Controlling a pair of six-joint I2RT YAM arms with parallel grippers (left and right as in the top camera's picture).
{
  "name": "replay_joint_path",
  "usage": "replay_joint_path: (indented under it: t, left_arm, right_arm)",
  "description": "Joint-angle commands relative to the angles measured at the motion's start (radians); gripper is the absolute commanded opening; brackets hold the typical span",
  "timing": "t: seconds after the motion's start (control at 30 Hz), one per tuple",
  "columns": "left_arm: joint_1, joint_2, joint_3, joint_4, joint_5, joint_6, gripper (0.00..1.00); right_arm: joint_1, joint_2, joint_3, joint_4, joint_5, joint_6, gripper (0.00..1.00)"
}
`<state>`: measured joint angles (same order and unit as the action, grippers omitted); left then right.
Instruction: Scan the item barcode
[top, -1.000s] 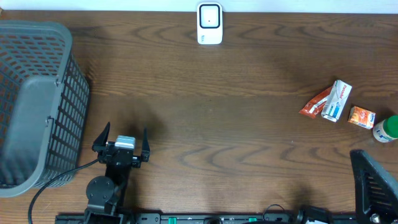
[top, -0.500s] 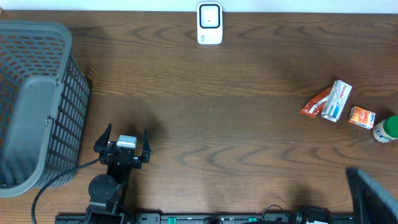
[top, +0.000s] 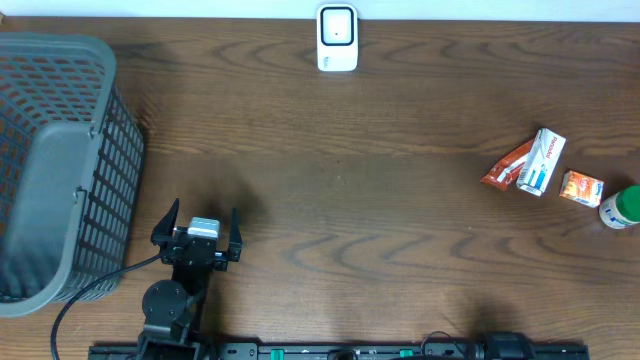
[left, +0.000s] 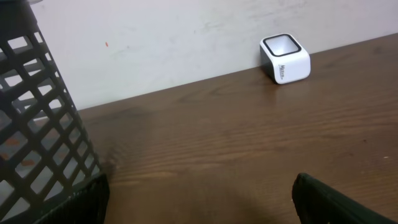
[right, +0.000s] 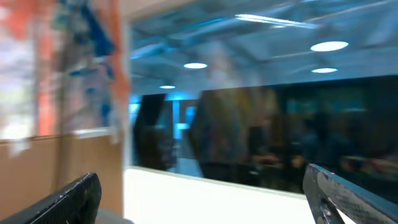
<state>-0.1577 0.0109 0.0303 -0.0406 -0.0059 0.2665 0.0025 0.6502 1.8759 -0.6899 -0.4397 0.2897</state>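
Candidate items clustered far right on tabletop (top: 400, 150): red packet (top: 503, 167) touching white box (top: 542, 160), orange box (top: 581, 187) just beside, green-capped bottle (top: 622, 207) at the edge. White box's long axis slants near-to-far. Scanner (top: 337, 38) at far edge, centre. Left gripper (top: 199, 228) spread, empty, beside basket (top: 110, 170), well apart from items. Right gripper (right: 202, 193) spread, empty, aimed up at room, absent from overhead; items on its side, so likely its pick. Basket: nothing visible inside.
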Motion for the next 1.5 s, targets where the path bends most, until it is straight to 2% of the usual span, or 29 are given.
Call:
replay_joint_path:
  t: [0.0,0.1,0.4,0.57,1.0,1.3,1.47]
  left_arm:
    - [0.004,-0.006,-0.01,-0.011,-0.012,0.01,0.93]
    - [0.004,-0.006,-0.01,-0.011,-0.012,0.01,0.93]
    - [0.004,-0.006,-0.01,-0.011,-0.013,0.01,0.93]
    - [0.004,-0.006,-0.01,-0.011,-0.012,0.01,0.93]
    - [0.004,-0.006,-0.01,-0.011,-0.012,0.01,0.93]
    - [0.004,-0.006,-0.01,-0.011,-0.013,0.01,0.93]
    - [0.004,-0.006,-0.01,-0.011,-0.012,0.01,0.93]
  right_arm:
    - [0.008,-0.039,-0.038,-0.007,0.158,-0.066,0.99]
    - [0.006,-0.133,-0.109,0.013,0.234,-0.116,0.99]
    - [0.003,-0.432,-0.392,0.157,0.354,-0.116,0.99]
    - [0.0,-0.529,-0.487,0.175,0.555,-0.111,0.99]
    - [-0.002,-0.552,-0.578,0.241,0.659,-0.112,0.99]
    - [-0.002,-0.552,-0.584,0.159,0.614,-0.113,0.99]
    - [-0.002,-0.552,-0.641,0.144,0.578,-0.232,0.99]
